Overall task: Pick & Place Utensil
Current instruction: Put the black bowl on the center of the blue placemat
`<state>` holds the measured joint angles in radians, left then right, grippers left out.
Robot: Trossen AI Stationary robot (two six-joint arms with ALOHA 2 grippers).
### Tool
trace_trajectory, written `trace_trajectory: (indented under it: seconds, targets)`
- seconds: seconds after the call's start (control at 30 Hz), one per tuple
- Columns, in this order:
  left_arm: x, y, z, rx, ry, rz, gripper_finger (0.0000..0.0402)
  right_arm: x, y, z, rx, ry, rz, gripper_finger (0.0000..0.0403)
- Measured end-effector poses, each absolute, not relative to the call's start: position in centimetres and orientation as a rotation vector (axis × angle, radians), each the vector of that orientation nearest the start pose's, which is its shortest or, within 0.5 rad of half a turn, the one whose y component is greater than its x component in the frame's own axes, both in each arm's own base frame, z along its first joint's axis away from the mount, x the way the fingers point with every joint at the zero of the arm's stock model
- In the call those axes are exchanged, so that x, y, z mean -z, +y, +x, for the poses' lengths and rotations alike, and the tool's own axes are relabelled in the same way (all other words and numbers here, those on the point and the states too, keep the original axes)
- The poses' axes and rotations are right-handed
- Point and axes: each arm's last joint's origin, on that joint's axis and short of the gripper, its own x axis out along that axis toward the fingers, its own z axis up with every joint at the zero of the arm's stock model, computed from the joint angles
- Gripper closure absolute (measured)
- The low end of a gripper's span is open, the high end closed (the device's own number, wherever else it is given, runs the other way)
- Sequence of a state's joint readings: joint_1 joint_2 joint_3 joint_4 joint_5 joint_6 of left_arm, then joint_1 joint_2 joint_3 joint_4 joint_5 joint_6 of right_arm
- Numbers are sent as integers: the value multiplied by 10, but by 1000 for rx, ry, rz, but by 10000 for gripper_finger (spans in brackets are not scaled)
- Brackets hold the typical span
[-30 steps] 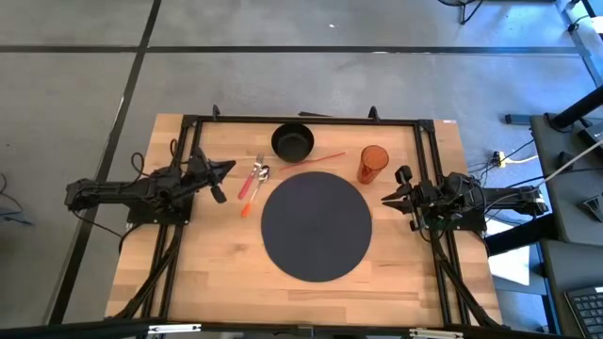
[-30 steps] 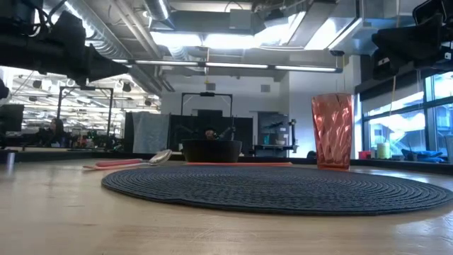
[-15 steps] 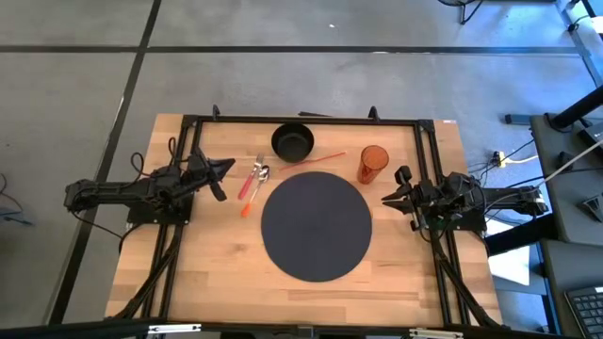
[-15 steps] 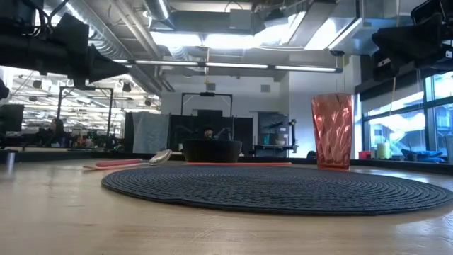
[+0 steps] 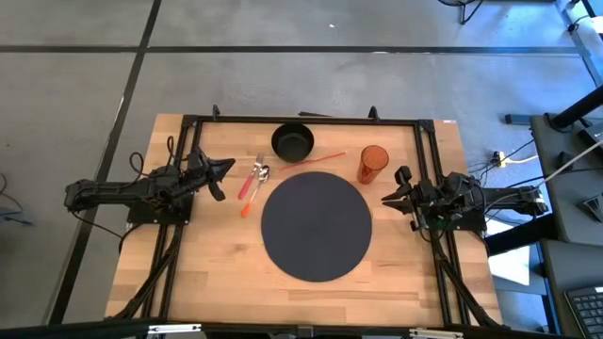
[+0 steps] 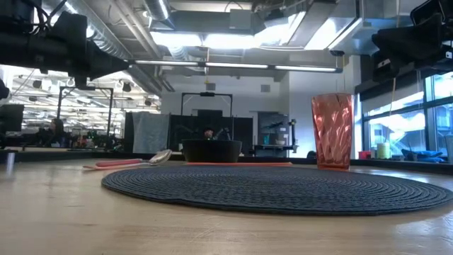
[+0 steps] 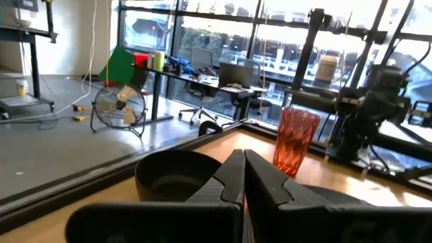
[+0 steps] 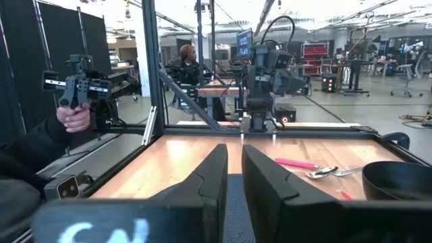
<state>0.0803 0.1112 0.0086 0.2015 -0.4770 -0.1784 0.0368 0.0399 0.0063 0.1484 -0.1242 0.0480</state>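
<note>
Wooden table (image 5: 207,273) carries a round dark placemat (image 5: 316,225) at centre. Black bowl (image 5: 292,142) at 12 o'clock, orange cup (image 5: 372,163) at 1, pink-handled fork (image 5: 256,179) at 10.

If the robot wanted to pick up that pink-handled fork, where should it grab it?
Probably by the pink handle, from straight above. The fork lies flat on the table beside other utensils, left of the black bowl and the round mat, so the fingers would best straddle the slim handle crosswise. The left gripper is nearest.
</note>
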Motion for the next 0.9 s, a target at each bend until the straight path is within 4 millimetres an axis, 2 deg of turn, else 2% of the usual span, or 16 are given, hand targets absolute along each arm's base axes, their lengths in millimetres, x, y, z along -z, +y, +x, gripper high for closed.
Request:
trace_trajectory:
  seconds: [0.33,0.67,0.9]
  targets:
    - [-176,20,100,-481,-118,-135,400,-181,7,98,-161,-163,4,357]
    - [-180,19,100,-438,-163,-151,400,-182,7,98,-162,-163,15,357]
    - [-177,18,101,-418,-126,-143,400,-190,7,96,-156,-257,-37,357]
